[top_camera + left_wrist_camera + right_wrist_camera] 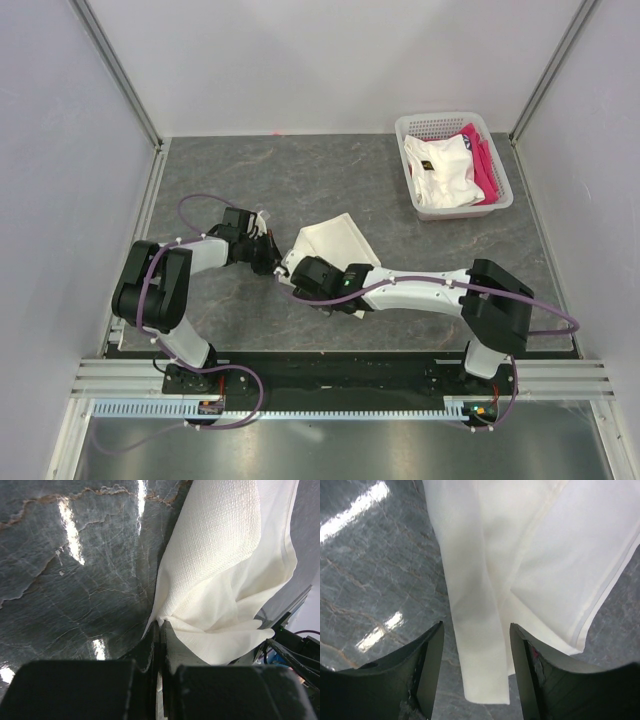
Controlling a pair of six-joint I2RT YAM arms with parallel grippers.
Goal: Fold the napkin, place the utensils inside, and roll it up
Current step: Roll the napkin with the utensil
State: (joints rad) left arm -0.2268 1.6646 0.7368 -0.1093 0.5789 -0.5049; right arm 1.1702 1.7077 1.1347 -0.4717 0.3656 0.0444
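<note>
Frankly, the small dark mark on the white garment [445,182], in the basket [440,119] at 1 o'clock on the desk [250,180], is too small to read. The napkin [335,243] lies mid-desk, cream-white, finely woven, hemmed and loosely folded. The left gripper [161,626] is pinching one bunched corner of it. The right gripper [476,645] is spread astride a folded strip.

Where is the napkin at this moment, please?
In the top view the napkin is near the middle of the table, just beyond both grippers; the left gripper pinches its edge, and the open right gripper straddles a folded strip.
</note>
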